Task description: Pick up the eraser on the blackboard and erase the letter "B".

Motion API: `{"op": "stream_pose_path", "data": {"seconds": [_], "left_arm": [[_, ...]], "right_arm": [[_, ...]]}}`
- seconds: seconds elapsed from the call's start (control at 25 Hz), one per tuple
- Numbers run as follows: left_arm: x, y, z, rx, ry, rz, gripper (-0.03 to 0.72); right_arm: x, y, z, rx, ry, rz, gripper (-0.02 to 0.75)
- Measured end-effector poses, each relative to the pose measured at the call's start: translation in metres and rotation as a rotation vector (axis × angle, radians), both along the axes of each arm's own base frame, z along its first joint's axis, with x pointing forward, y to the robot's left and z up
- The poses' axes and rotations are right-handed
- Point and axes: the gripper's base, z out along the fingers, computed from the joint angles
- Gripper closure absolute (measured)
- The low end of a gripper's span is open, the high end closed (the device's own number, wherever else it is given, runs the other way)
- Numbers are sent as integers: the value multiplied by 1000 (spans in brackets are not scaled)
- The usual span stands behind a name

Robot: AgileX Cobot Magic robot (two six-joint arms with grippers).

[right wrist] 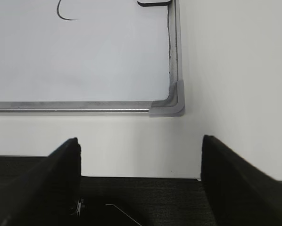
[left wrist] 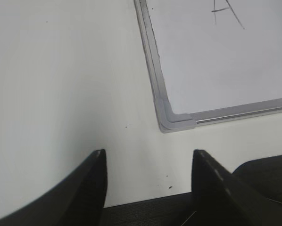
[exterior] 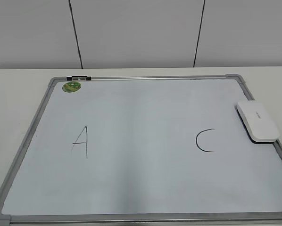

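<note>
The blackboard (exterior: 145, 188) is a white board in a grey frame lying flat on the table. It bears a black "A" (exterior: 80, 141) on the left and a black "C" (exterior: 205, 140) on the right. No letter "B" shows between them; that area is bare. The white eraser (exterior: 257, 120) lies on the board's right edge. My left gripper (left wrist: 148, 157) is open and empty over the table, near the board's front left corner (left wrist: 171, 120). My right gripper (right wrist: 140, 143) is open and empty near the front right corner (right wrist: 171, 106). Neither gripper shows in the exterior view.
A round green magnet (exterior: 71, 86) sits at the board's far left corner, beside a small black clip (exterior: 78, 78) on the frame. The pale table (exterior: 18, 94) surrounds the board. A white panelled wall stands behind.
</note>
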Motion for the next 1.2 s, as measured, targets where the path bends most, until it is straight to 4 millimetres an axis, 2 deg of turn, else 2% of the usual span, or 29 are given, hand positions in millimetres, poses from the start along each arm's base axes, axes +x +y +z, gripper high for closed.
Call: {"op": "stream_pose_path", "data": {"seconds": [0.48,1.0,1.2], "left_arm": [[-1,0,0,-1,-8,0,267],[-46,3,6,-12,-305,57,317],[-48,4,5,-11,-311,58,321]], "right_arm": [[-1,0,0,1,-5,-2,150],[-37,1,3,-4,-260,-2,150],[-40,1,3,-5,-278,-2,150]]}}
